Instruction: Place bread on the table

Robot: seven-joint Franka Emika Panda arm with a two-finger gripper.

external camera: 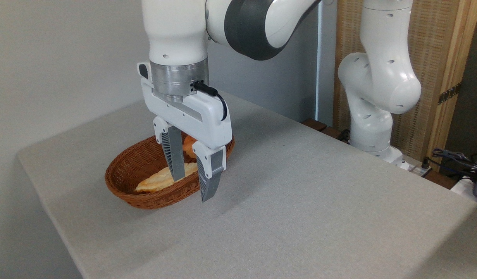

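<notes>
bench [300, 201]: matt grey woven cloth | basket [126, 182]: brown wicker, rough | tool [192, 188]: glossy white plastic, ribbed grey fingers | bread [189, 146]: orange-golden crust

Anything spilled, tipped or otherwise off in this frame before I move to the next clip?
Nothing stands out. The wicker basket sits upright on the table, with the long pale loaf and the bread inside it. The tool is open over the basket, holding nothing. No crumbs or spills show.
</notes>
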